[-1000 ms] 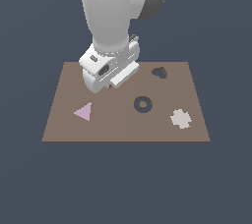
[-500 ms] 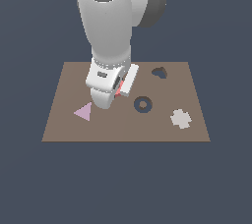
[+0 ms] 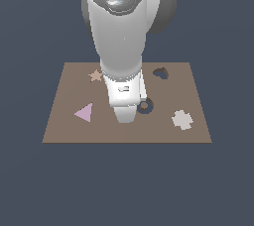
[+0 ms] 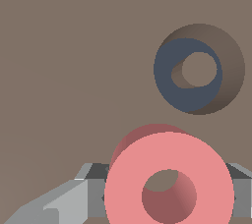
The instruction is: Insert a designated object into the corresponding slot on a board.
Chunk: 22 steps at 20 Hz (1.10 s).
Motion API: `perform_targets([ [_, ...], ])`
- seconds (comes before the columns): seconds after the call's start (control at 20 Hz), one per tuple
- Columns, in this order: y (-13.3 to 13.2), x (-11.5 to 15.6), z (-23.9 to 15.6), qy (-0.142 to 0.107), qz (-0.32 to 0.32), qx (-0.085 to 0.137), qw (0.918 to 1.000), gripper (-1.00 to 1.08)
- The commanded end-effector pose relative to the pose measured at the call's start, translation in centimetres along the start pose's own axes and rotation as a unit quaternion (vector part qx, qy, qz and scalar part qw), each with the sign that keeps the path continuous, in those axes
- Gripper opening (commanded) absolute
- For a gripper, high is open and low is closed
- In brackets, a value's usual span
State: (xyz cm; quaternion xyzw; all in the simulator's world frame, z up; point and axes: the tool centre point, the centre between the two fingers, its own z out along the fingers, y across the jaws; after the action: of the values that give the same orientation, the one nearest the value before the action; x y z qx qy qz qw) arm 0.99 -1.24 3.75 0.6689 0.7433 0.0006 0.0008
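Salmon-red ring (image 4: 169, 179), flat, round central hole, clamped in claw (image 4: 167, 196)

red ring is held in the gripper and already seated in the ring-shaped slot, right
Not seated. The wrist view shows the red ring held in the gripper, but beside the ring-shaped slot, which is empty, its brown centre uncovered.

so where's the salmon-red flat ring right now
In the wrist view the salmon-red flat ring sits between the grey jaws, above the flat brown board and short of the dark ring-shaped slot; the arm hides it in the exterior view.
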Motion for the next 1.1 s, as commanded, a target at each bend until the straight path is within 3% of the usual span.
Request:
perform_targets([
  [0.0,0.8,0.7,-0.1,0.0,-0.058,0.0,0.9983,-1.0],
  [0.25,2.0,2.3,-0.2,0.0,-0.167,0.0,0.9859,-1.0],
  [0.55,2.8,4.0,-0.3,0.0,-0.272,0.0,0.9623,-1.0],
  [1.05,3.1,6.1,-0.3,0.0,-0.378,0.0,0.9257,-1.0],
])
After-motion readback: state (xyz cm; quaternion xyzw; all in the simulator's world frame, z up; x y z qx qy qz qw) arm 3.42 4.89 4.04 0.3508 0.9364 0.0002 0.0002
